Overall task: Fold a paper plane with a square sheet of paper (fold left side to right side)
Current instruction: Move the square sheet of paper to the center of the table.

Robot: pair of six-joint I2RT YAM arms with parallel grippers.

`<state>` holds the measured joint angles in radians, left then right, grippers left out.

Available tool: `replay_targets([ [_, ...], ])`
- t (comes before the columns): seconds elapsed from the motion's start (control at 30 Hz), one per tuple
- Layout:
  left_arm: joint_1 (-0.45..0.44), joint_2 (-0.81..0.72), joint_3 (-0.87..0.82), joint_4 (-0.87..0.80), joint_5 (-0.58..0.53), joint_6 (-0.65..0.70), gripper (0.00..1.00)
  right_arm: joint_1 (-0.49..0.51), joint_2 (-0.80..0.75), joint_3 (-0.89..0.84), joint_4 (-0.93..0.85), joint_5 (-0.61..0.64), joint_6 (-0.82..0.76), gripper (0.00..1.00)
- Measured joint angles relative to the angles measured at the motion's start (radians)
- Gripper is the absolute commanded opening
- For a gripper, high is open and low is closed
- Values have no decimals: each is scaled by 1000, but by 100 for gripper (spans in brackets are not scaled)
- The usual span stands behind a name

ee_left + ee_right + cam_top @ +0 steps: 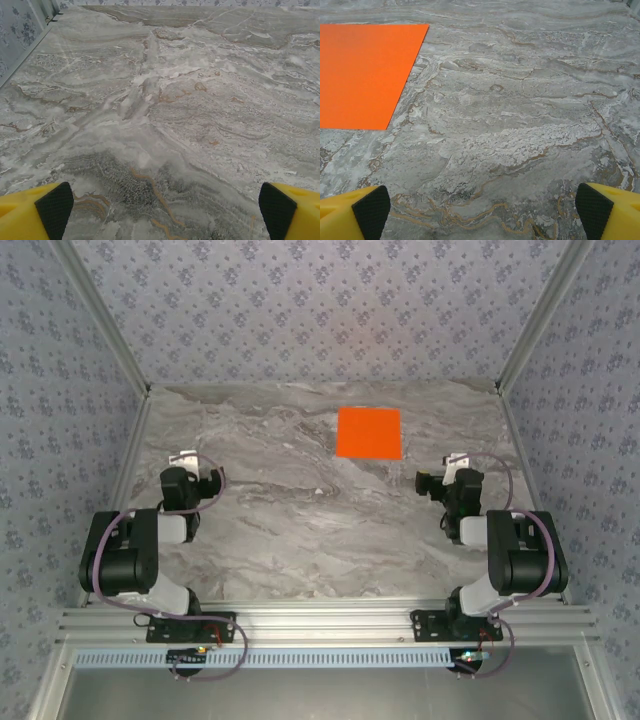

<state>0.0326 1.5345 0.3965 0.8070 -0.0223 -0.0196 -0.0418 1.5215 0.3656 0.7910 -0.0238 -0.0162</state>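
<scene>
The square sheet of paper (369, 433) is bright orange and lies flat and unfolded on the grey marble table, toward the back, right of centre. In the right wrist view the sheet (362, 75) sits at the upper left, well ahead of my right gripper (482, 212), which is open with bare table between its yellow, black-padded fingers (370, 210). My left gripper (165, 210) is open too, over bare marble far left of the sheet. From above, the left gripper (186, 462) and right gripper (455, 465) both rest near their bases.
Metal rails (130, 455) and patterned walls (320, 310) border the table on the left, right and back. An aluminium frame (320, 625) runs along the near edge by the arm bases.
</scene>
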Motion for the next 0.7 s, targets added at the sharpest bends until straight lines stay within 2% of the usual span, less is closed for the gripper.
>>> replay_targets([
  [0.7, -2, 0, 0, -1, 0, 0, 98, -10, 0, 0, 0, -12, 0, 100],
])
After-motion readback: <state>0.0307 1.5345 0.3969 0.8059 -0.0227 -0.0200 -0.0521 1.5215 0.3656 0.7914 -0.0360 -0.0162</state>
